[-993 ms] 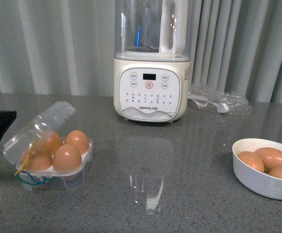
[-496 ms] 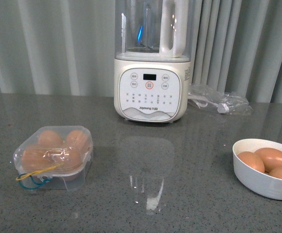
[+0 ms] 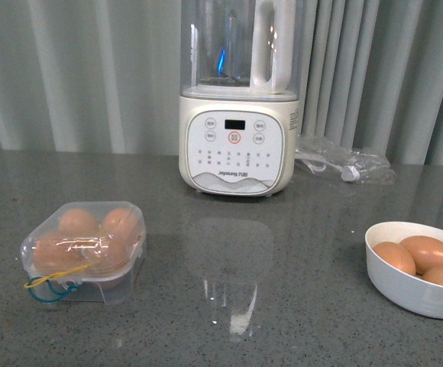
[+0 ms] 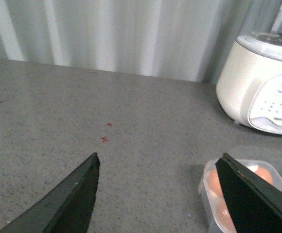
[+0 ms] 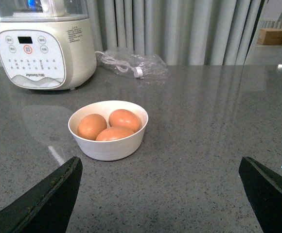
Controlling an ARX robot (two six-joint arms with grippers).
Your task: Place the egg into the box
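Note:
The clear egg box [image 3: 84, 251] sits at the front left of the grey table with its lid down over several brown eggs [image 3: 80, 222]; yellow and blue bands hang at its front left corner. It also shows in the left wrist view [image 4: 214, 199], partly behind one finger. My left gripper [image 4: 158, 162] is open and empty, above the table beside the box. My right gripper [image 5: 160, 165] is open and empty, above the table near the white bowl. Neither gripper shows in the front view.
A white bowl [image 3: 405, 287] with three brown eggs [image 3: 429, 249] stands at the front right, also in the right wrist view [image 5: 107, 145]. A cream blender [image 3: 237, 145] stands at the back centre, with a plastic bag holding a cable [image 3: 344, 162] to its right.
The box lid, open a second ago, is now shut over the eggs. The left gripper, then at the left edge of the front view, has left that view.

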